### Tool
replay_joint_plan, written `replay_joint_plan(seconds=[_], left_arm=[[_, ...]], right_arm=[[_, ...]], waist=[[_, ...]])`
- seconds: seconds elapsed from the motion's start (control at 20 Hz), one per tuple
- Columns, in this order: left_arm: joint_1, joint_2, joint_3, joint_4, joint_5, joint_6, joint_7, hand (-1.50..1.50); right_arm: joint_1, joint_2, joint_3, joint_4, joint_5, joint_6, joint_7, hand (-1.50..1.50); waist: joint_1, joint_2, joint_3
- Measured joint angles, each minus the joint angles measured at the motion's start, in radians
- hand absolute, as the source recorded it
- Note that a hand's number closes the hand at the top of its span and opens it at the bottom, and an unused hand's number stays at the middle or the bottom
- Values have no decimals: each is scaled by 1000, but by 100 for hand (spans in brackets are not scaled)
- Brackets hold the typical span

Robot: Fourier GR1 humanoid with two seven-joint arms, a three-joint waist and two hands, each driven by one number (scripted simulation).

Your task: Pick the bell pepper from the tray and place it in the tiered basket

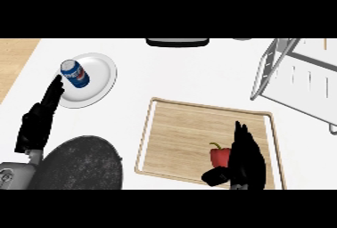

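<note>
A blue soda can (74,74) lies on a white plate (99,84) at ten o'clock; a dark round pan (82,162) sits at seven. The red bell pepper (220,156) (stem toward eleven) rests on the wooden tray (178,133) at five o'clock, with the right hand (245,158) touching it, fingers straight. The left hand (41,118) rests open. The tiered basket (296,75) stands at two.

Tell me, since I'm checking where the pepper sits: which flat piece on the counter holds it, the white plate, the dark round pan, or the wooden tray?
The wooden tray: the red bell pepper lies there beside the right hand.
</note>
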Motion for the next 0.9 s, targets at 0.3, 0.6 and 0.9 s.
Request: replay_joint_plan(seconds=[0.3,0.6,0.9], left_arm=[[-10,-26,7,4,-22,1,8,0],[-8,-44,20,27,-37,-13,-8,0],[-11,-47,46,21,-44,-36,1,0]], right_arm=[[-28,1,-24,87,-69,-28,-21,150],[-62,-7,2,152,-76,12,-69,150],[-84,-4,34,167,-91,-14,-72,150]], waist=[[-2,0,0],[-5,-5,-5],[-6,-3,-3]])
